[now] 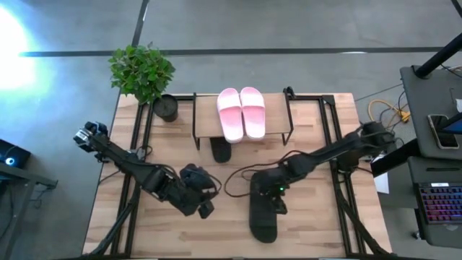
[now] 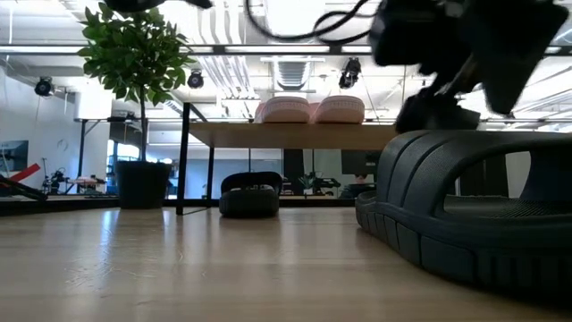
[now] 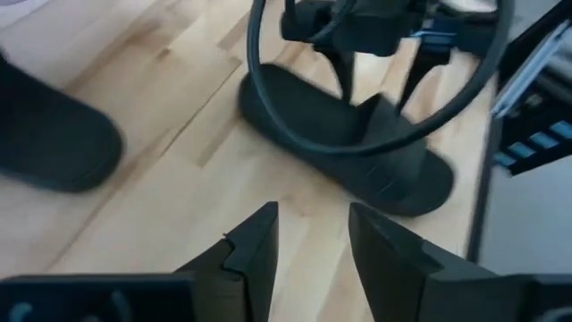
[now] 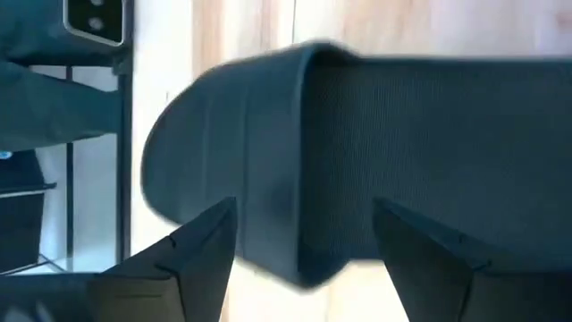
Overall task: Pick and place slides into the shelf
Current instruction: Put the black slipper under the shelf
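The light pink pair (image 1: 241, 112) lies soles down, side by side, on the shelf's plank top (image 1: 205, 121), and shows in the low view (image 2: 308, 109). One black slide (image 1: 221, 150) sits on the table under the shelf (image 2: 249, 194). The other black slide (image 1: 263, 215) lies near the table's near edge. My right gripper (image 1: 273, 196) hangs open right above it, a finger on each side of the strap (image 4: 304, 134); I cannot tell if they touch. My left gripper (image 3: 313, 241) is open over bare table to that slide's left.
A potted plant (image 1: 144, 72) stands at the shelf's far left, its pot (image 1: 165, 107) beside the black side frame. Cables loop over the table between the arms (image 1: 238, 177). Bare wood lies along the near left part of the table (image 1: 123, 231).
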Available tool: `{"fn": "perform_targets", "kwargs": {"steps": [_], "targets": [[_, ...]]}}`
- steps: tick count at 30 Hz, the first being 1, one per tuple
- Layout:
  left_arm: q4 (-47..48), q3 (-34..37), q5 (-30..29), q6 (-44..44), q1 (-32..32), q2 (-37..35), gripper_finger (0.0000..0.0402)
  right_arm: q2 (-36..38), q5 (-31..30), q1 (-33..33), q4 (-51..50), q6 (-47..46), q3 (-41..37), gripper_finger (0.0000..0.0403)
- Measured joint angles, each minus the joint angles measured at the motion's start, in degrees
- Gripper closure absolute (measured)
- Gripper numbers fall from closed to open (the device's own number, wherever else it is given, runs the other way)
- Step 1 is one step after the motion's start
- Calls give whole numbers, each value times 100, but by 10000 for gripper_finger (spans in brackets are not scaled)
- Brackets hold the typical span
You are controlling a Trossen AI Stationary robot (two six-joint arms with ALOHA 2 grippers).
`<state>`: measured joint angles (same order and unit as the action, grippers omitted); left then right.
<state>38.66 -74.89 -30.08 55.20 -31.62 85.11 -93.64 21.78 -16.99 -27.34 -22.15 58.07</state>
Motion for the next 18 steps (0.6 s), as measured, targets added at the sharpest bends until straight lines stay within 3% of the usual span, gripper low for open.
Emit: {"fn": "perform_targets", "kwargs": {"steps": [9, 15, 18], "targets": [[880, 13, 4, 148, -96, -344, 278, -653, 1490, 76, 64, -106, 515, 166], [1790, 20, 0, 153, -138, -562, 278, -669, 1696, -72, 322, -560, 557, 184], [2195, 28, 2, 153, -160, -675, 278, -685, 1422, -145, 504, -817, 533, 191]]}}
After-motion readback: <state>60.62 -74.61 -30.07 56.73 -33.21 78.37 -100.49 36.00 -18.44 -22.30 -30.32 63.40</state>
